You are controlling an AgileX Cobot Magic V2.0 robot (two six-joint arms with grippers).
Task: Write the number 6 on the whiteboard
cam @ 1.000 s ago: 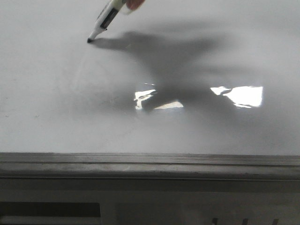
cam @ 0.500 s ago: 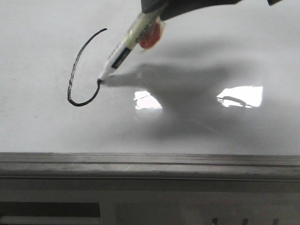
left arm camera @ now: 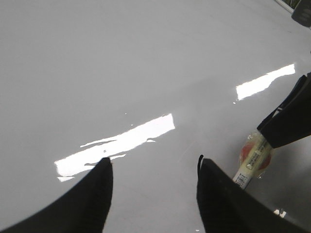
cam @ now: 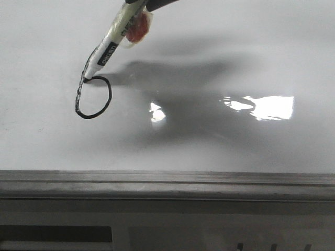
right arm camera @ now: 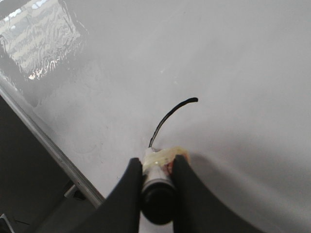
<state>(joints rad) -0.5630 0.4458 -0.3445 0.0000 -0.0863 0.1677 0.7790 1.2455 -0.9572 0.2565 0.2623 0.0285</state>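
The number 6 (cam: 77,107) is a black marker line on the whiteboard (cam: 235,63): a closed round loop with a stroke rising from its left side. The marker (cam: 110,44) hides the top of the upstroke. Its tip touches the top left of the loop. My right gripper (cam: 152,4) is shut on the marker (right arm camera: 156,187) at the top edge of the front view. The curved upstroke (right arm camera: 170,116) shows beyond the marker in the right wrist view. My left gripper (left arm camera: 153,162) is open and empty above the board, with the marker (left arm camera: 251,162) to its side.
A grey metal ledge (cam: 167,183) runs along the board's lower edge and also shows in the right wrist view (right arm camera: 48,145). A bright rectangular glare (cam: 269,107) lies on the board's right part. The arm's shadow falls across the middle.
One second ago the marker tip stood on bare board. It then drew the long curve down and round, and has now moved up and left, closing the loop.
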